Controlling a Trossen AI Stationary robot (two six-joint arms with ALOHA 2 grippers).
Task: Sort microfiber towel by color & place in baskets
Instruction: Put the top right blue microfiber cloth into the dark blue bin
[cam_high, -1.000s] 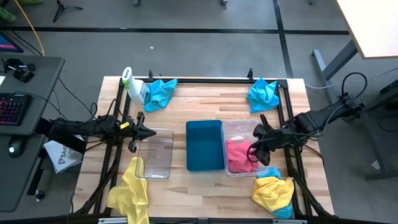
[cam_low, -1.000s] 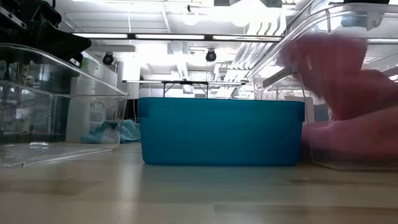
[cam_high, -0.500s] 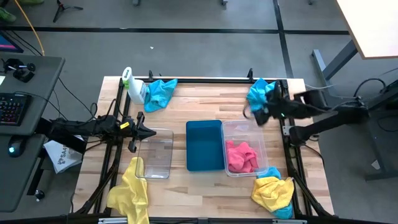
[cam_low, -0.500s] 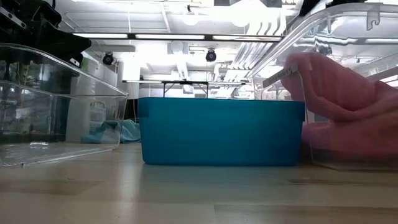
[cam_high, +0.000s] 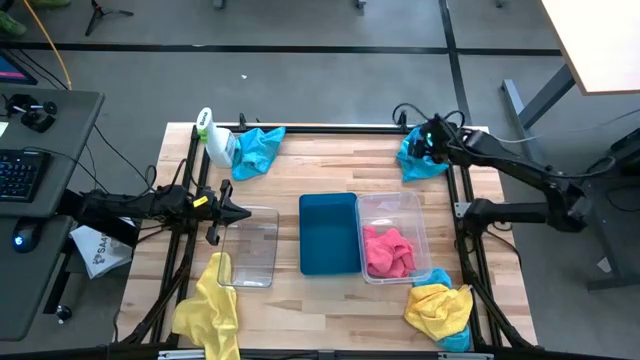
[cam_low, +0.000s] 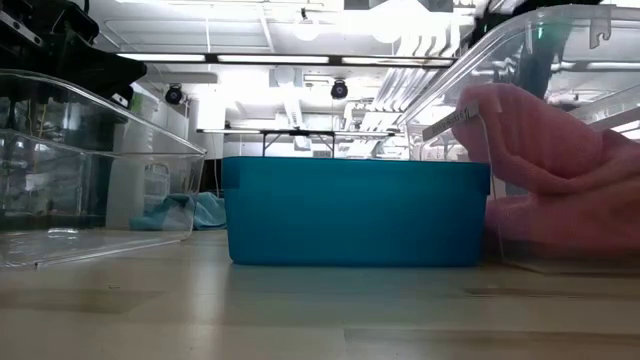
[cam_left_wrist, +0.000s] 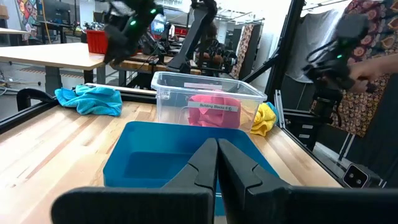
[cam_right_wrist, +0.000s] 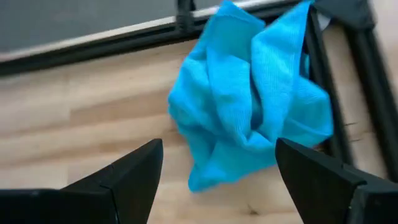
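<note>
Hovering right tool (cam_right_wrist: 214, 180) spread above crumpled blue towel (cam_right_wrist: 252, 93), left tool (cam_left_wrist: 216, 163) closed

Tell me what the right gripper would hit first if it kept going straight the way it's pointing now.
Most likely the crumpled blue towel at the table's far right corner: the right gripper has open fingers framing it, though the remaining gap is unclear.

Grey floor (cam_high: 330, 75) around table; desk (cam_high: 45, 170) with keyboard (cam_high: 18, 176) alongside; bright ceiling lights (cam_low: 270, 58) overhead.
</note>
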